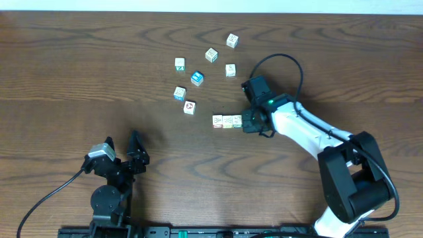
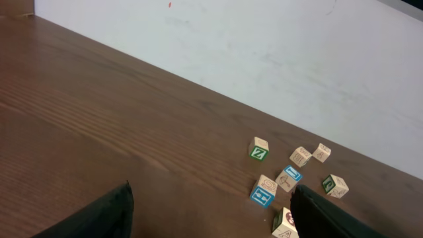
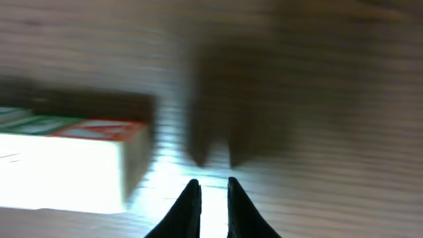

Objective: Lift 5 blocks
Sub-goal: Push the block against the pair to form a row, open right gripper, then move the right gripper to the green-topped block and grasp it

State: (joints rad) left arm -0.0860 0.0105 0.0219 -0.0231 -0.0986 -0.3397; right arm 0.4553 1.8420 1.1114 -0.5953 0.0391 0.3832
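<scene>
Dark wood table. Three blocks sit in a touching row. The right claw is just beside the row's end, narrow and empty, probably lining up a grab. The rest lie scattered behind. Left claw is wide and parked.

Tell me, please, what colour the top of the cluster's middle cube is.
Bright blue; the cube shows best in the overhead view.

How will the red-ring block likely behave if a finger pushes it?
The red-ring block is a small flat-faced cube, so it should slide rather than roll. It looks rigid and probably light, so an off-centre push may spin it. The smooth-looking wooden table likely offers little drag.
</scene>
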